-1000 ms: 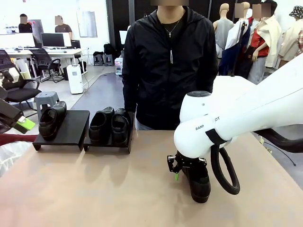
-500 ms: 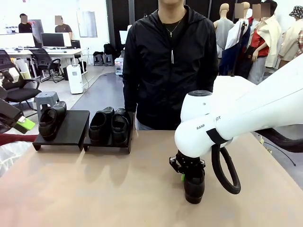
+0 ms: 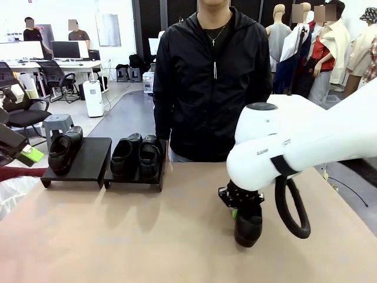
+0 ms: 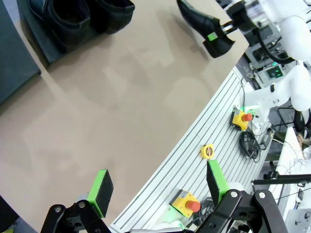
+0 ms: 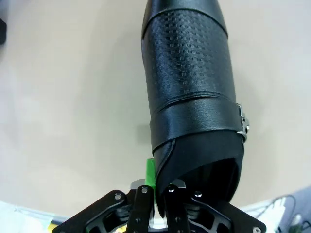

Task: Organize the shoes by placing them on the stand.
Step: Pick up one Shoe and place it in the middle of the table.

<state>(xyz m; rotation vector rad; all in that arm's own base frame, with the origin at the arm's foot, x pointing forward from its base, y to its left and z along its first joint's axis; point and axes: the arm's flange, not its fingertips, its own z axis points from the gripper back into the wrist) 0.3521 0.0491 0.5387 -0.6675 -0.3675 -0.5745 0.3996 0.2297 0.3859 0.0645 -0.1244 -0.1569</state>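
At far left of the front view: left gripper (image 3: 29, 155), green pad showing at the picture's edge, level with the stand and apart from it; in the left wrist view its fingers (image 4: 101, 190) stand wide apart with nothing between them, over bare table (image 4: 97, 111).

Left section of the stand (image 3: 91, 162): one black shoe (image 3: 63, 150) on its left half, right half bare.

Right section of the stand (image 3: 132, 178), just beside the first: two black shoes (image 3: 136, 156) side by side, heels toward the robot.

Behind the stand, at the far side: a person in a black jacket (image 3: 212, 82).

Right of centre: fourth shoe (image 3: 248, 223), toe pointing away from the robot, well apart from the stand. Right gripper (image 3: 234, 207) sits above it, jaws pinched tight on the heel rim; the right wrist view shows one finger (image 5: 150, 174) against the collar's outer edge, the shoe (image 5: 192, 97) extending away from the gripper.
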